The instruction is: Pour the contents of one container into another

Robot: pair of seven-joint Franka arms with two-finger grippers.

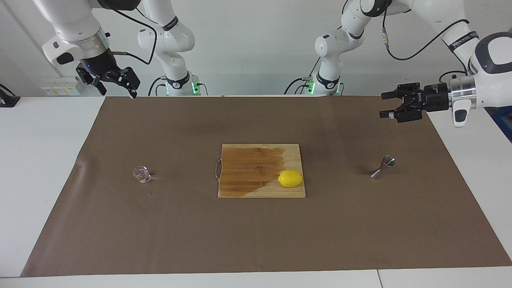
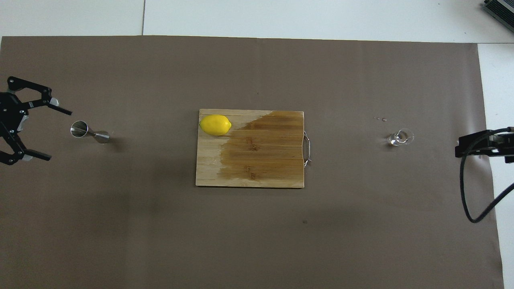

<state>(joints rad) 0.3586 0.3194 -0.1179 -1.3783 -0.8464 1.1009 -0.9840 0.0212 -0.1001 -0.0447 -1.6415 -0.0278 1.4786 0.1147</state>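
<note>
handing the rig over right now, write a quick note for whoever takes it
Left gripper: open, empty, raised over the brown mat near the small shiny steel hourglass jigger.
Right gripper: open, empty, waiting up at its own end of the table.
Small clear glass cup: upright on the mat at the right arm's end, untouched.
Jigger stands at the left arm's end; between them a wooden cutting board with a yellow lemon.
Done: nothing gripped or poured.
Left: pick up the cup, pour into the jigger.
</note>
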